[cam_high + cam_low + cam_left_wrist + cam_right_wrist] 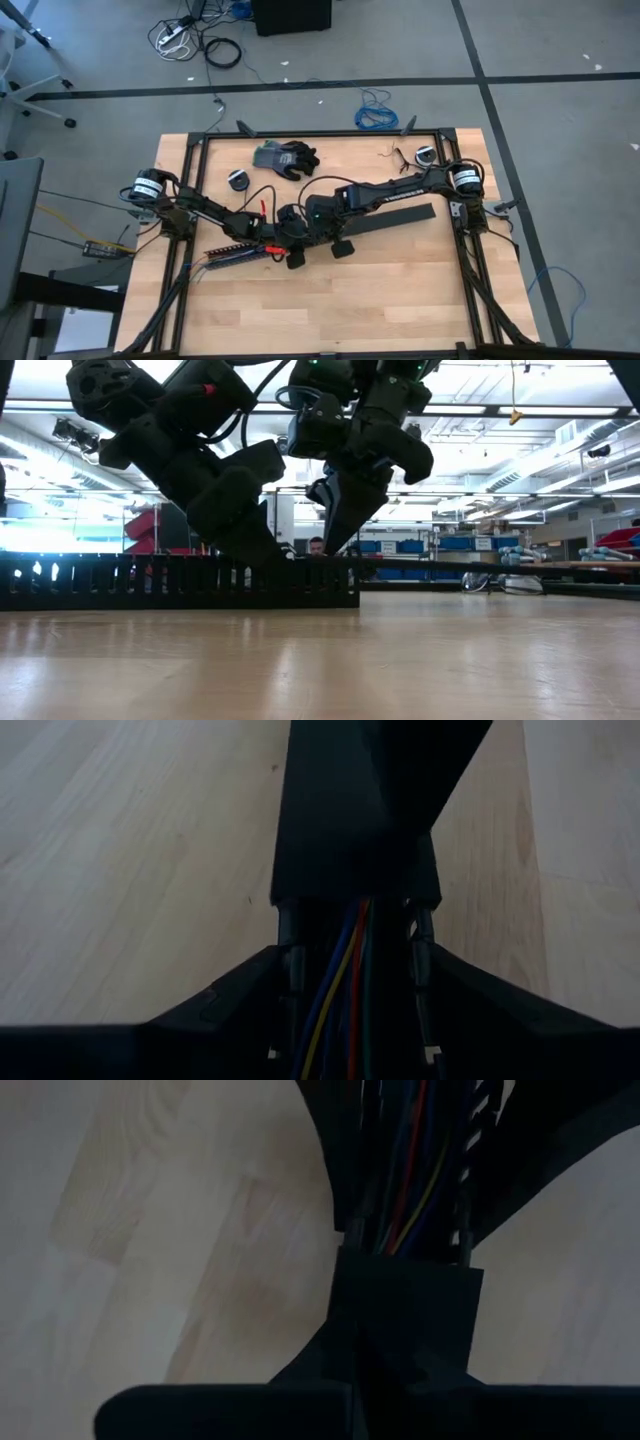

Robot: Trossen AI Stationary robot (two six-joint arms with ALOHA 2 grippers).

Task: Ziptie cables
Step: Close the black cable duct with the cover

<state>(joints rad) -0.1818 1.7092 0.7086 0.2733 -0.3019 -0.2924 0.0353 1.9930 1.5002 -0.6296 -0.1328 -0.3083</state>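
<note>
Fingers of the left gripper (pixel 272 243) straddle the black slotted channel (pixel 180 582), half open around it, the cables (pixel 345 990) lying inside. Facing it, the right gripper (pixel 323 235) is shut, its tips at the channel's end, holding the long black strip. Keeping the channel pinned flat seems wise. Bare table (pixel 400 290) lies in front; a glove (pixel 285 157) sits well behind.

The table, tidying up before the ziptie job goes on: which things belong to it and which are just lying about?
In the job:
- cables
- black slotted channel
- left gripper
- right gripper
- long black strip

Lying about:
- dark glove
- round reel
</note>
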